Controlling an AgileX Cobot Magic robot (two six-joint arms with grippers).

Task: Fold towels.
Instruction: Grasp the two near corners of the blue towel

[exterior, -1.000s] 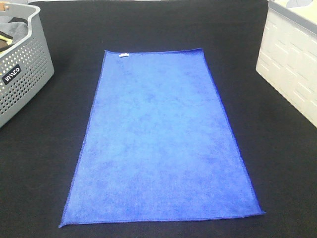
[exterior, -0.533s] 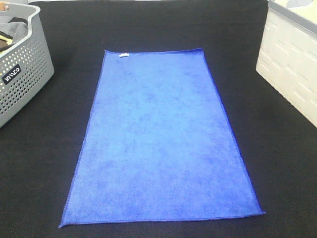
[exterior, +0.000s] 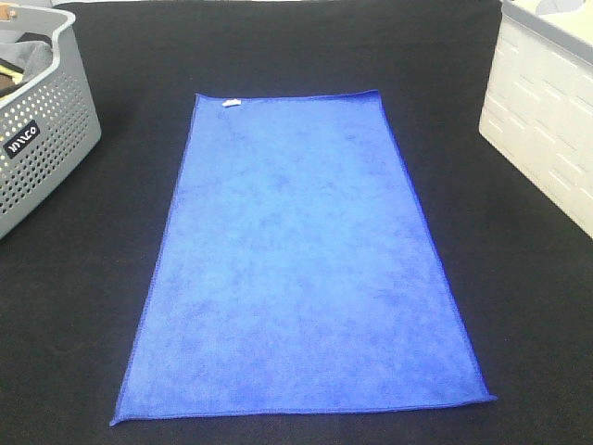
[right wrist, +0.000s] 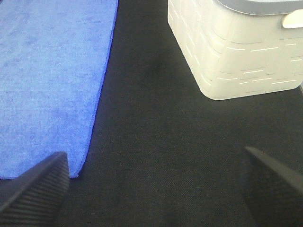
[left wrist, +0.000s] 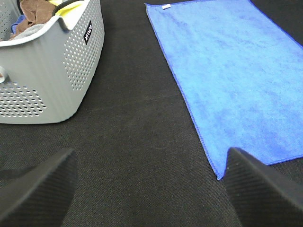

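A blue towel (exterior: 301,260) lies flat and unfolded in the middle of the black table, with a small white label (exterior: 231,102) at its far left corner. It also shows in the left wrist view (left wrist: 232,71) and the right wrist view (right wrist: 47,80). My left gripper (left wrist: 151,189) is open and empty, above the black cloth beside the towel's near left corner. My right gripper (right wrist: 156,189) is open and empty, above the cloth beside the towel's near right corner. Neither gripper shows in the exterior high view.
A grey perforated basket (exterior: 42,139) holding cloths stands at the far left; it also shows in the left wrist view (left wrist: 52,71). A white plastic bin (exterior: 547,120) stands at the far right, seen too in the right wrist view (right wrist: 236,52).
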